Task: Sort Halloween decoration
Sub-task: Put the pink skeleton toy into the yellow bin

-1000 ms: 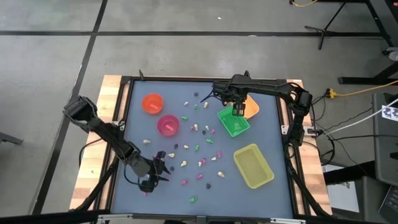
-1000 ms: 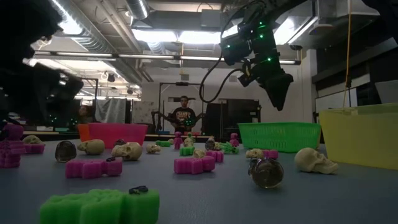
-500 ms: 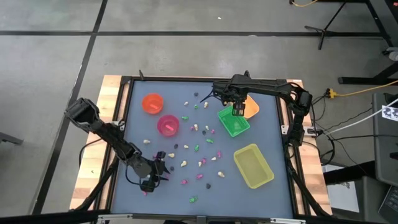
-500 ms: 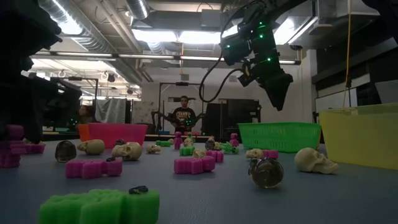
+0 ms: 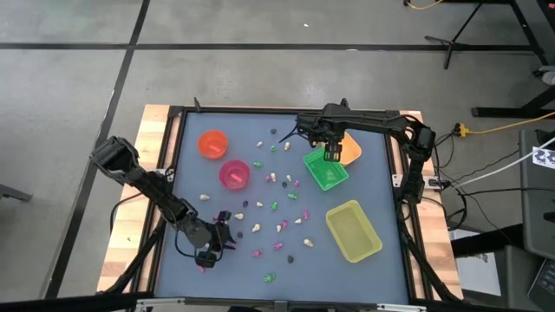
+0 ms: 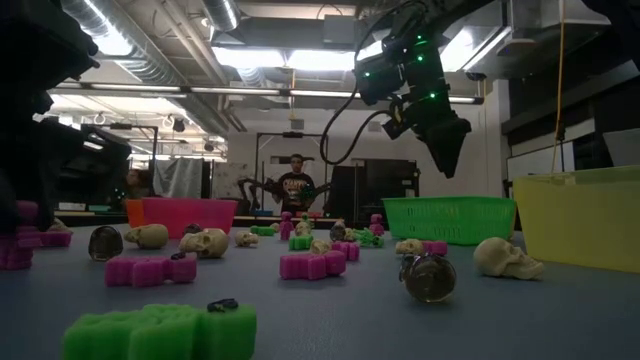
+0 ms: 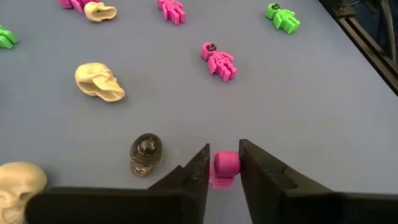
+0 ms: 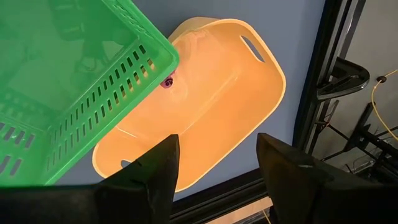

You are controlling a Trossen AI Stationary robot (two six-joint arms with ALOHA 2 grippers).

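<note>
The left gripper (image 7: 222, 163) has just clenched on a pink trinket (image 7: 224, 167) near the counter's front-left corner, ready for lifting. The right gripper (image 8: 214, 163) hangs released over the green tray (image 8: 68, 74).

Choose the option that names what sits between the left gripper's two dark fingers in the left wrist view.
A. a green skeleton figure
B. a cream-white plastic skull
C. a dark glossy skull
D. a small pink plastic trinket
D: the small pink plastic trinket sits between the fingers of the left gripper, while the dark glossy skull lies beside them on the table.
</note>
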